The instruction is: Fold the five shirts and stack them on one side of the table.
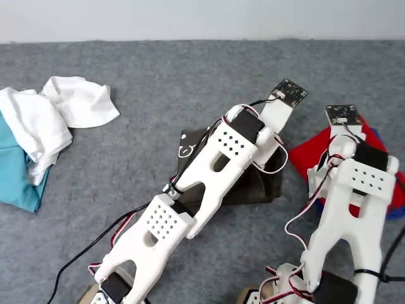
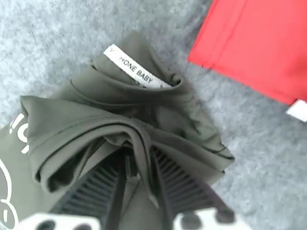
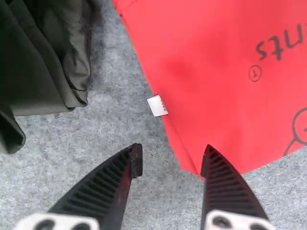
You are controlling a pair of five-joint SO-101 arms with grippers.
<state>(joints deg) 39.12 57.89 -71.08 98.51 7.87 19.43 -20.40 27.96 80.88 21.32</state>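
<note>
Partway through the task: left pincer [image 2: 138, 165] clenched on a fold of the dark shirt [image 2: 144, 110] mid-worktop [image 1: 158, 76], right pincer [image 3: 172, 155] spread open above the folded red shirt [image 3: 216, 72] (blue shirt [image 1: 395, 213] beneath), white shirt [image 1: 57, 111] and teal shirt [image 1: 16, 174] heaped unfolded well apart.

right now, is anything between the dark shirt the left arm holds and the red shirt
Only bare table separates the dark shirt, pinched in the left end effector, from the red shirt. The right end effector hangs open over the red shirt's near edge and could obstruct.
</note>
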